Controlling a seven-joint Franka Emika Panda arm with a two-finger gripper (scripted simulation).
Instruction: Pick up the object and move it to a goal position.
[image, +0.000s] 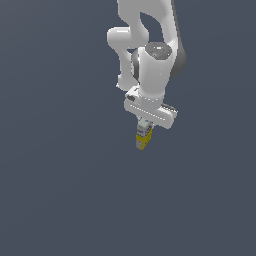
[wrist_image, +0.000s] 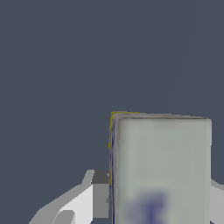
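One small upright rectangular box (wrist_image: 162, 170), white-grey on top and yellow below, takes up the lower right of the wrist view, one blurred blue mark on its top face, unreadable. One white Franka gripper (image: 144, 131) is clamped on it, a finger (wrist_image: 85, 199) against its side. Beyond lies plain dark grey ground (image: 60, 190).

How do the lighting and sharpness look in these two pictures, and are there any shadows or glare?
Exterior view: flat, even light on a plain dark backdrop, no cast shadows; soft highlights on the white arm; the box in the gripper is small and coarse. Wrist view: the box takes up the lower right of the frame close up, its blue marks smeared, no glare.
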